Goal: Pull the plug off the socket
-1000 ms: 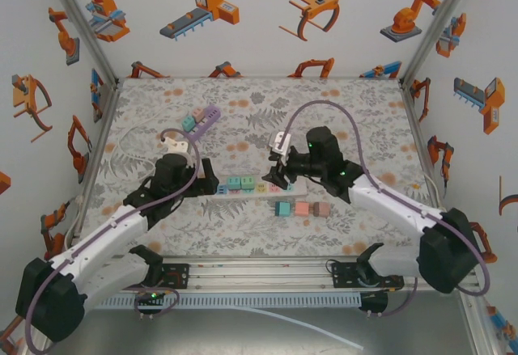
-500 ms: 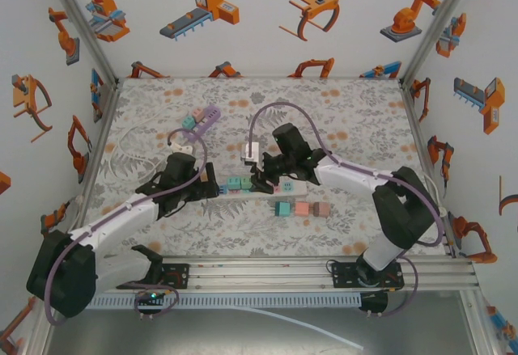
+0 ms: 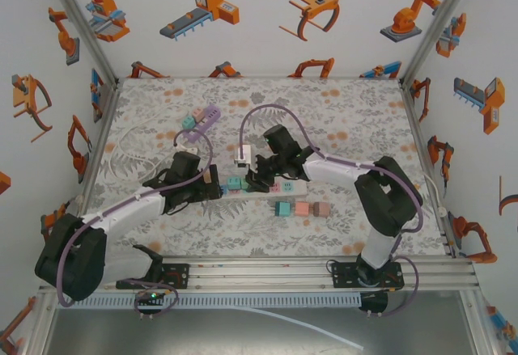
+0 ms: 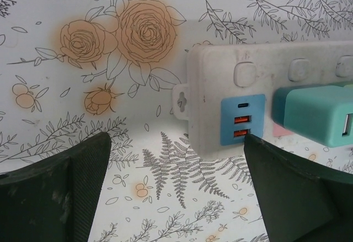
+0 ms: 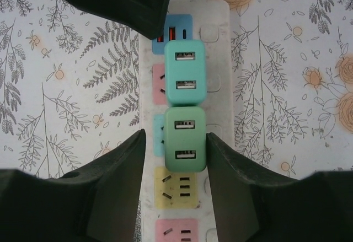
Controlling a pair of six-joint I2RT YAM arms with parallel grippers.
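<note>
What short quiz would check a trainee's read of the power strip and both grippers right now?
1. True or false: the left gripper is shut on the power strip.
2. Which sits between the fingers of the right gripper? A) teal USB charger B) green USB charger C) bare yellow socket
3. How many USB chargers stand in the strip in the right wrist view?
Key: 1 false, its jaws stand open; 2 B; 3 two.

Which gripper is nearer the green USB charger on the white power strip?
Right. The right gripper straddles the green square USB charger, one finger either side. The left gripper sits open at the white power strip's blue end, past the teal charger.
</note>
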